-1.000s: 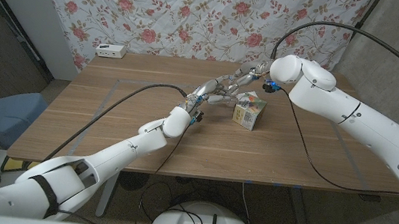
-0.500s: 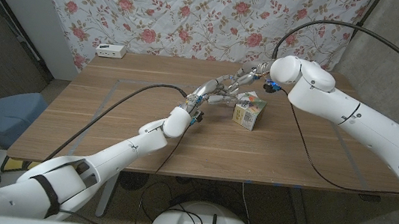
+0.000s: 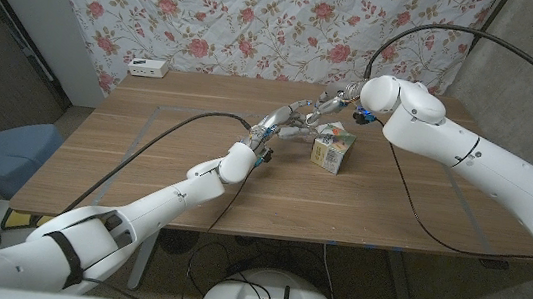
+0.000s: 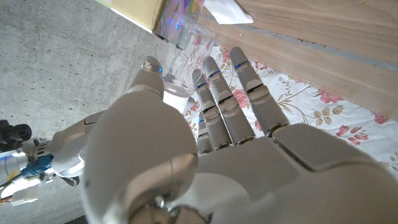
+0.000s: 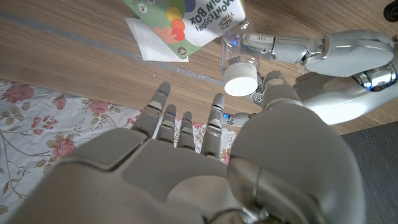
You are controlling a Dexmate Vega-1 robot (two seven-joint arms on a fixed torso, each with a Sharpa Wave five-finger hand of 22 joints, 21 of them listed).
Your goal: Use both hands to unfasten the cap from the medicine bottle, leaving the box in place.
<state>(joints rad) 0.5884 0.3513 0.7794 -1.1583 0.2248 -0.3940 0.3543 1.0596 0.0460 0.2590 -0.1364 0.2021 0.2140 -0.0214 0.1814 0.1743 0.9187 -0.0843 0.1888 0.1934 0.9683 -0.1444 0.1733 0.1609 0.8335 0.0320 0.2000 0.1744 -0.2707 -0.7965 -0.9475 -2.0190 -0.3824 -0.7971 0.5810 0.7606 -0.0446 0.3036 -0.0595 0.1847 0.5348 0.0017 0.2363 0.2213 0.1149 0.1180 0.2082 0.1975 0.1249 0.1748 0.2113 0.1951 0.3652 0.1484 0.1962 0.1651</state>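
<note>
The clear medicine bottle (image 5: 237, 51) with its white cap (image 5: 241, 78) is lifted off the table beside the colourful box (image 3: 332, 149). My left hand (image 3: 285, 123) holds the bottle's body (image 4: 181, 57) between thumb and fingers. My right hand (image 3: 334, 101) reaches in from the other side, fingers (image 5: 186, 124) spread and apart. Its thumb tip sits right beside the cap, and nothing is plainly gripped. The box (image 5: 194, 22) rests on the wooden table (image 3: 145, 156) on a white paper (image 5: 151, 41).
A small white device (image 3: 147, 67) lies at the table's back left, in front of the floral curtain (image 3: 261, 18). A blue chair (image 3: 4, 155) stands left of the table. Black cables run along both arms over the tabletop.
</note>
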